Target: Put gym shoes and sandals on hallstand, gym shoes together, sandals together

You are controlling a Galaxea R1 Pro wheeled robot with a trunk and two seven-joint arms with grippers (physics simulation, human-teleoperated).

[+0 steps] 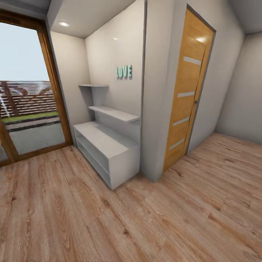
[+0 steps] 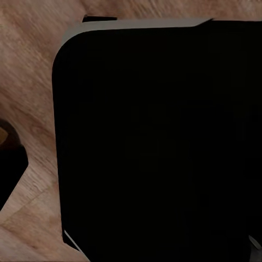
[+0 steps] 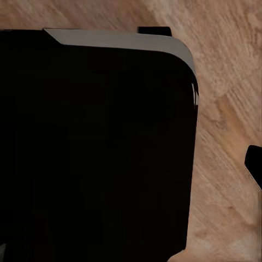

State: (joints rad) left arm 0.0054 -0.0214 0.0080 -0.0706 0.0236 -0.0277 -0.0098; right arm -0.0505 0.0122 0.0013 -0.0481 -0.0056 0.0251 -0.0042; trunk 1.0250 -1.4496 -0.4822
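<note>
The hallstand (image 1: 105,140), a low white-grey unit with a flat top and two open shelf levels, stands against the wall at centre-left in the head view. Its top and shelves are bare. The corridor floor (image 1: 145,225) of light wood planks spreads in front of it. The two gym shoes and the two sandals are out of view. Both wrist views look down at a large black rounded body (image 2: 164,142) (image 3: 98,147) over the same plank floor (image 2: 33,82). Two thin pale slivers (image 2: 73,244) sit at the edge of the left wrist view, too small to identify.
Two white wall shelves (image 1: 114,113) and a mint "LOVE" sign (image 1: 124,71) hang above the hallstand. A wall corner (image 1: 156,109) juts out to its right, beside a closed wooden door (image 1: 187,94). A glazed wood-framed door (image 1: 29,94) is at the left.
</note>
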